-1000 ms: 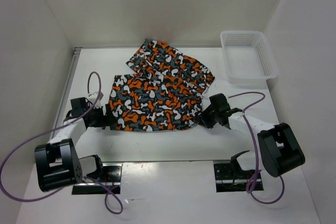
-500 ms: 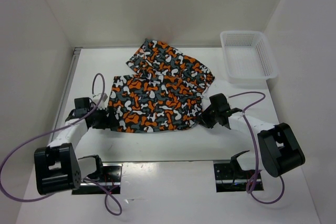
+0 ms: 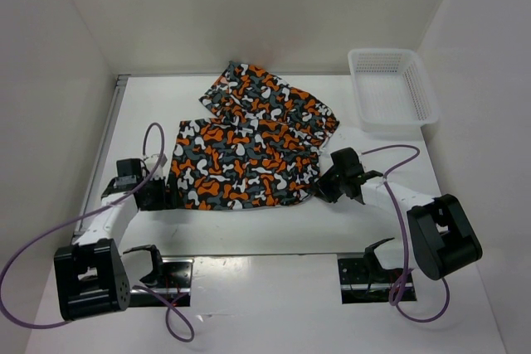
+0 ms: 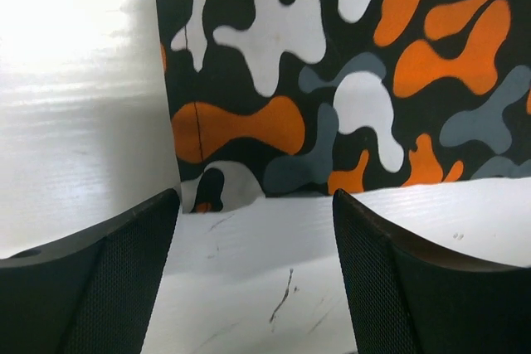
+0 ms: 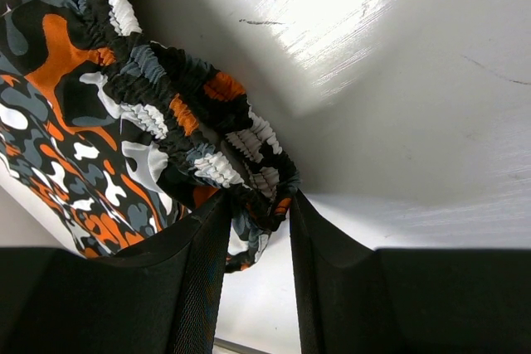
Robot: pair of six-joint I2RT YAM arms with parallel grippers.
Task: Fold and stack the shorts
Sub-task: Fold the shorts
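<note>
One pair of camouflage shorts (image 3: 245, 165) lies flat in mid-table, one leg in front and the other spread behind it. My left gripper (image 3: 163, 195) is open and empty, at the shorts' near-left corner. In the left wrist view its fingers (image 4: 108, 279) stand wide apart around that corner. My right gripper (image 3: 320, 189) is shut on the elastic waistband (image 5: 249, 134) at the shorts' right edge; the bunched fabric sits between its fingers (image 5: 199, 288).
A white mesh basket (image 3: 390, 89) stands at the back right. White walls close in the table on the left, back and right. Purple cables loop beside both arms.
My left gripper has moved a little toward the front, and now stands open at the shorts' near-left corner. The right gripper and shorts have stayed in place.
</note>
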